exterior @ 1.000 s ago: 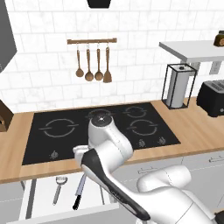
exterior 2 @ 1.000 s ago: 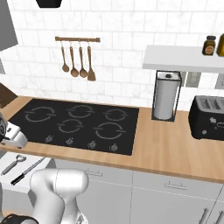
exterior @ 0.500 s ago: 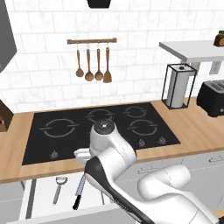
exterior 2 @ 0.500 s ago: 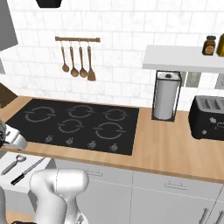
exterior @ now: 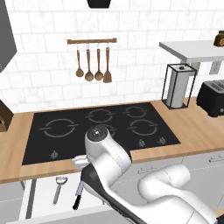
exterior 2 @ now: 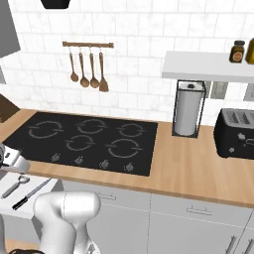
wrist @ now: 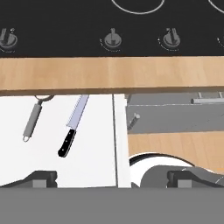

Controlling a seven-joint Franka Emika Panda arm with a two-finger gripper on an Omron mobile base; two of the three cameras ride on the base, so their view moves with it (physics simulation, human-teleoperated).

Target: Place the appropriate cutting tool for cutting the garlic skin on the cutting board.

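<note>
The knife (wrist: 73,125) lies flat on the white floor of an open drawer (wrist: 98,157) below the front edge of the wooden counter (wrist: 109,74), its black handle toward the drawer's front and its silver blade pointing back, with the tip hidden under the counter edge. Just beside it, apart and not touching, lies a silver utensil (wrist: 33,119) with a grey handle, roughly parallel to the knife. In the hand view the gripper (wrist: 111,178) hangs above the drawer's right side wall, its two dark fingertips (wrist: 41,178) spread wide apart with nothing between them; the knife is well ahead of the left fingertip. In the left base view the knife (exterior: 79,194) and the utensil (exterior: 58,189) show in the same drawer below the black stovetop (exterior: 98,129), partly behind the white arm, which bends down over the counter edge. The right base view shows the knife (exterior 2: 31,194) and the utensil (exterior 2: 16,185) at the lower left. On the counter to the right of the stovetop stand a paper towel holder (exterior 2: 188,107) and a black toaster (exterior 2: 236,133); wooden spoons (exterior: 92,65) hang on a wall rail.
</note>
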